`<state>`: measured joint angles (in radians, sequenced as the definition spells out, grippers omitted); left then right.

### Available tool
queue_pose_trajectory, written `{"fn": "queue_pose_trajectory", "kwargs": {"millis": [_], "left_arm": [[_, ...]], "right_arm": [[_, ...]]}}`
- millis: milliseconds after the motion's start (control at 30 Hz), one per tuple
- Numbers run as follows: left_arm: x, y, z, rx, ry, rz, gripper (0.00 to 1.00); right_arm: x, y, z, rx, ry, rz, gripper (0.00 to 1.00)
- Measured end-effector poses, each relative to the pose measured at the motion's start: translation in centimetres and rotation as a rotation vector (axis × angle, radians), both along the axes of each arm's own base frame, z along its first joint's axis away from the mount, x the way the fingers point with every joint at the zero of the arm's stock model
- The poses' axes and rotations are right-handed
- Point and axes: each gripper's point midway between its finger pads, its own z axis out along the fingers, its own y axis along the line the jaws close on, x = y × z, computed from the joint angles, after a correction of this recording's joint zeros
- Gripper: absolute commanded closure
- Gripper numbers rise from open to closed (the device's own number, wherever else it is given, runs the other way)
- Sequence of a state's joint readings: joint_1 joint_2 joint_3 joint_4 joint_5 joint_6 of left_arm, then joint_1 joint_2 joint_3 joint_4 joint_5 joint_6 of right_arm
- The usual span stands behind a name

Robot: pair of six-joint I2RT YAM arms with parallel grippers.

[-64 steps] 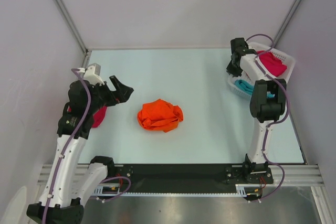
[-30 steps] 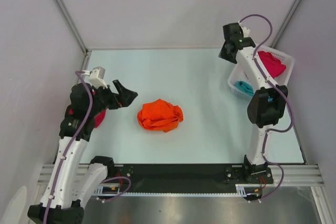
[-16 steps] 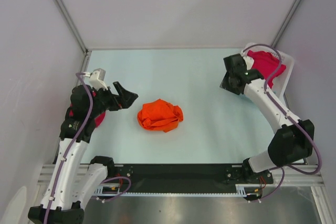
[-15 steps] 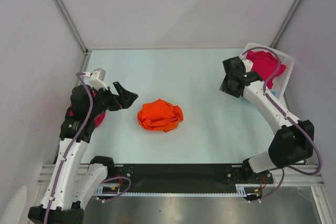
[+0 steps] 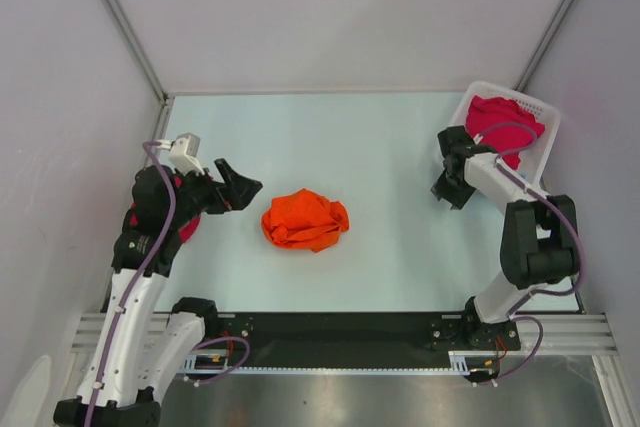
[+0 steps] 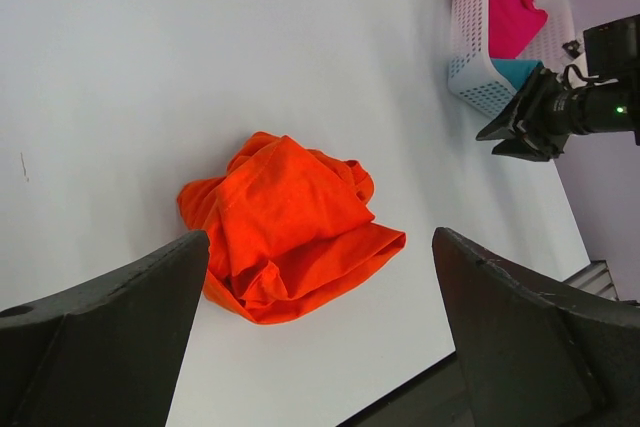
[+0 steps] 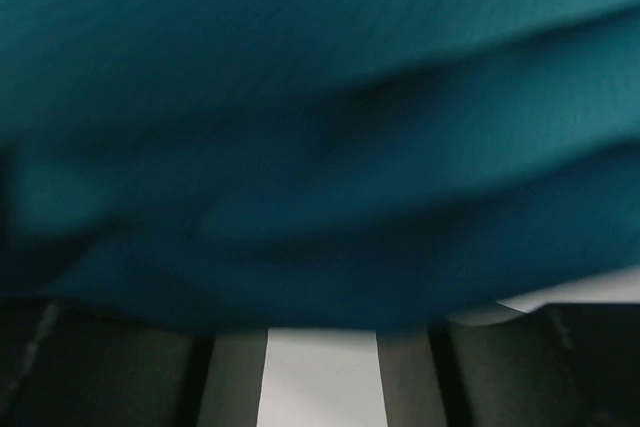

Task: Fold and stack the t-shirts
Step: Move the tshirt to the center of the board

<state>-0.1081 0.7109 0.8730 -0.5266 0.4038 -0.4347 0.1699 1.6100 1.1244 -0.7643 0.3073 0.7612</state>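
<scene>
One basket [image 6: 465,22] far right, holding magenta t-shirt [image 5: 503,119], teal t-shirt [image 7: 320,127].

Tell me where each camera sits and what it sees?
Top external: high behind the arms, looking down at the table; both arms show.
Left wrist: on its arm, facing the orange t-shirt and basket; open left gripper frames it.
Right wrist: close up on blurry teal cloth; fingers unclear.
Top and left wrist share the orange t-shirt.

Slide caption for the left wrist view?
Open left fingers frame the crumpled orange t-shirt; beyond, white basket with magenta shirt and teal shirt.
</scene>
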Motion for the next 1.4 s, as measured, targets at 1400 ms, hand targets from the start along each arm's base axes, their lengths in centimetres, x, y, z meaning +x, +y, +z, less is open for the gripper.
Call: {"fn": "queue_pose_trajectory", "kwargs": {"millis": [1400], "left_arm": [[-0.2,0.2,-0.4,0.026,0.007,-0.005,0.00]], "right_arm": [[6.7,-15.9,-1.6,-0.125,0.010,-0.444,0.60]]}}
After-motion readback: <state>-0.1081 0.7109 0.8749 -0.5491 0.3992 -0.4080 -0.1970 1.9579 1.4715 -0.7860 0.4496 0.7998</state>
